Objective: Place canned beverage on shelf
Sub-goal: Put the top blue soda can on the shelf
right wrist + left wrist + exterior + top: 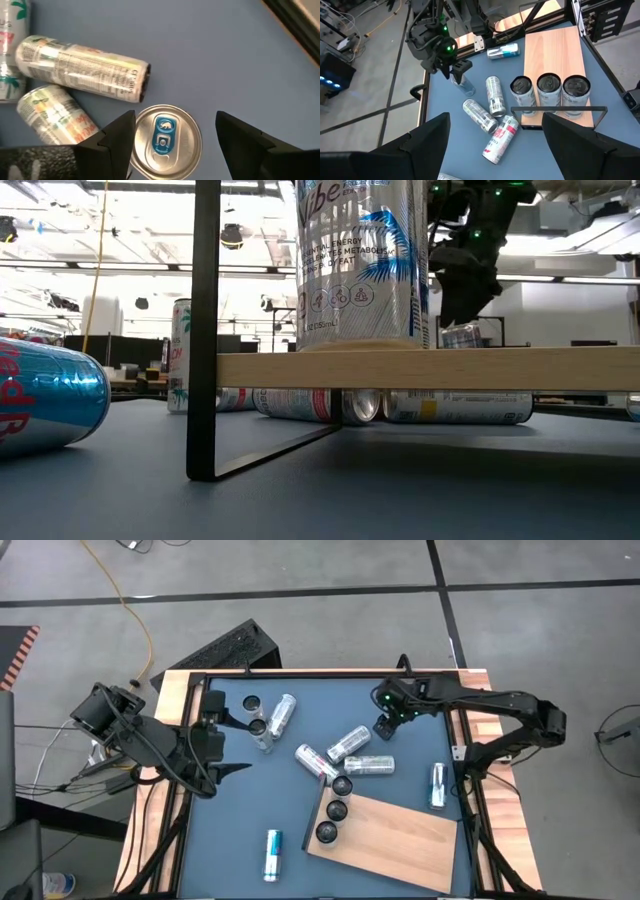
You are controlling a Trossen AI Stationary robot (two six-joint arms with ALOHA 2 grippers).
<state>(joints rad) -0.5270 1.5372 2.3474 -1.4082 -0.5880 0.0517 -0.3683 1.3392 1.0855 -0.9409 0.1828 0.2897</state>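
An upright silver can point(162, 142) stands on the blue-grey tabletop, its blue pull tab facing up. My right gripper point(176, 115) hangs open just over it, pointing steeply down, one finger on each side of its top; bare tabletop shows between the can and one finger. In the low view this gripper point(462, 305) is right above the can point(462, 335). The shelf point(400, 840), a light wooden board on a black frame, carries three upright cans point(336, 808) along its left edge. My left gripper point(235, 770) waits open at the table's left.
Three cans point(348, 743) lie in a cluster mid-table just left of my right gripper. Another lies by the right rail point(438, 785) and a blue one near the front point(272, 855). Two upright cans point(250, 703) and a lying one point(282, 715) sit at far left.
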